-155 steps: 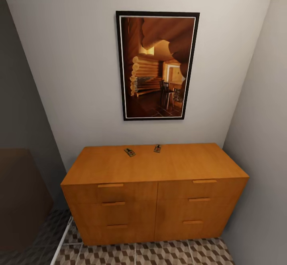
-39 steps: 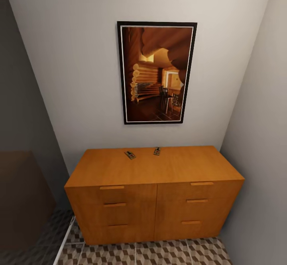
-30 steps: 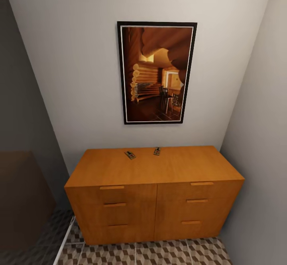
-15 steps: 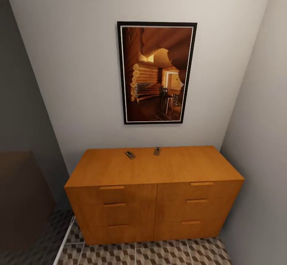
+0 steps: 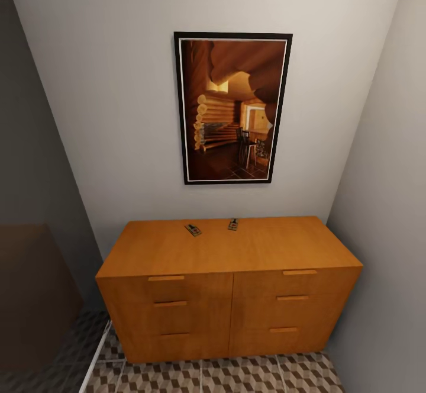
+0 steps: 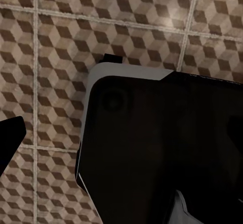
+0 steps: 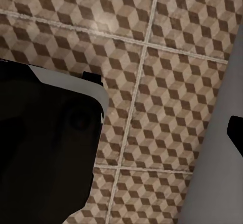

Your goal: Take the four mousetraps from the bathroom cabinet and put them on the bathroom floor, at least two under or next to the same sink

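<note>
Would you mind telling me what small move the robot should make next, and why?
Probably roll the base closer to the cabinet. Two mousetraps lie near the back edge of its top, close to the wall, while both wrist views look down at the bathroom floor, suggesting the arms hang low.

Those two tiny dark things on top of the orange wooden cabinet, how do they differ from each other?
The left small dark-brown mousetrap lies turned at a slant, while the right small dark-brown mousetrap lies more nearly front to back. The left one sits a little nearer the front, the right one nearer the wall. Both are flat, of like size, and rest towards the back of the orange-brown wooden cabinet top, apart from each other.
</note>
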`<state>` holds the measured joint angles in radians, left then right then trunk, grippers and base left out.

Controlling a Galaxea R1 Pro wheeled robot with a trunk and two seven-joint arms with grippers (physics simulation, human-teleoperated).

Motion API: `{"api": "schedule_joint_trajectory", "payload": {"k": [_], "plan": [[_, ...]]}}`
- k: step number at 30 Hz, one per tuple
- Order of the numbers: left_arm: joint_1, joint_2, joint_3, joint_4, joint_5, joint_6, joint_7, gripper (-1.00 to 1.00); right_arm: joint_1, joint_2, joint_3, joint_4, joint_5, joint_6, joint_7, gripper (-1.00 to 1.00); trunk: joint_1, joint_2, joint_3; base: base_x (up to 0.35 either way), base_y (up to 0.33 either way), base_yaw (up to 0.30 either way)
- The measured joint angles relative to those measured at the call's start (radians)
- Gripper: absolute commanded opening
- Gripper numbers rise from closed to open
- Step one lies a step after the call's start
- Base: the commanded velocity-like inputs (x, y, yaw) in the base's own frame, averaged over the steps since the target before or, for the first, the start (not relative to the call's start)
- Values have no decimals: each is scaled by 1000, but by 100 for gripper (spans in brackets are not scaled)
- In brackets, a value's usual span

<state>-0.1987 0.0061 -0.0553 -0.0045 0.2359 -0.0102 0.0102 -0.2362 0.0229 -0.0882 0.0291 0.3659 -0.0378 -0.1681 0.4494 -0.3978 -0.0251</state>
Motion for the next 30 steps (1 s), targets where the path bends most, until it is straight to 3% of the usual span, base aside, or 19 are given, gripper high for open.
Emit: {"api": "schedule_joint_trajectory", "payload": {"k": [21,30], "plan": [[0,1,0,0,1,-2,-1,100,0,0,0,0,0,0,0,100,0,0,0,2,0,0],[0,2,0,0,0,-2,-2,100,0,0,0,0,0,0,0,100,0,0,0,224,0,0]]}}
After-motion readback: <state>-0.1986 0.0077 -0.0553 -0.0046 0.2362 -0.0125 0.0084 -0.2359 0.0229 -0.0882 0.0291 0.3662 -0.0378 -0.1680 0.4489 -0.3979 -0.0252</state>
